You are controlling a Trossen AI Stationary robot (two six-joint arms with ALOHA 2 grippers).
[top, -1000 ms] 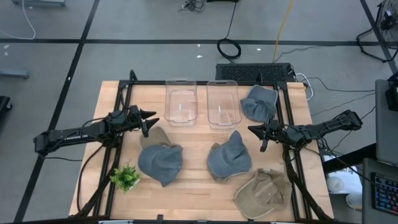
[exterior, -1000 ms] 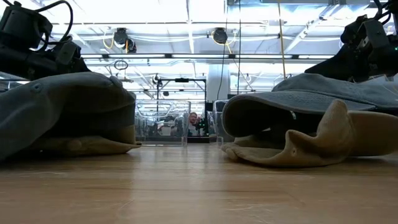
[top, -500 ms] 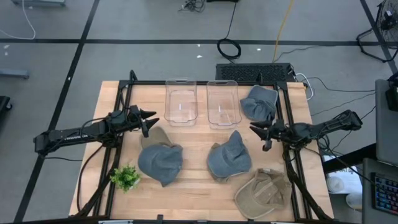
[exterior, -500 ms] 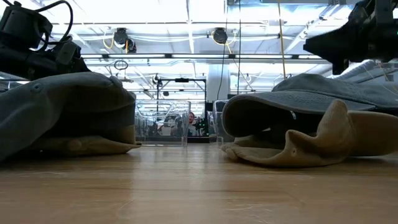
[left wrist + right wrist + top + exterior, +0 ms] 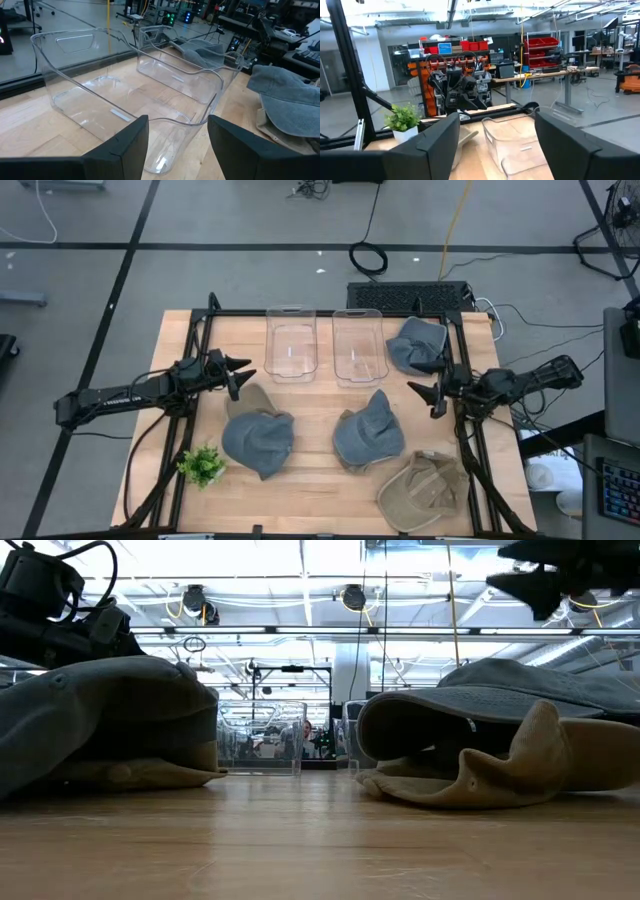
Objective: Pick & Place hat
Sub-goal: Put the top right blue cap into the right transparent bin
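Several hats lie on the wooden table: a grey hat over a tan one [image 5: 258, 438] at left centre, a grey hat [image 5: 368, 430] in the middle, a tan cap [image 5: 422, 490] at the near right, and a grey hat [image 5: 418, 343] at the far right. My left gripper [image 5: 243, 372] is open and empty, above the table beside the left clear bin [image 5: 290, 343]. My right gripper [image 5: 428, 394] is open and empty, raised above the table right of the middle grey hat; it also shows in the low view [image 5: 520, 580].
Two clear plastic bins [image 5: 358, 345] stand side by side at the far middle; they also show in the left wrist view [image 5: 125, 90]. A small green plant [image 5: 202, 466] stands at the near left. A black frame [image 5: 460, 360] runs around the table's edges.
My right gripper has risen and drawn back toward the table's right edge, and has opened. The hats have not moved.
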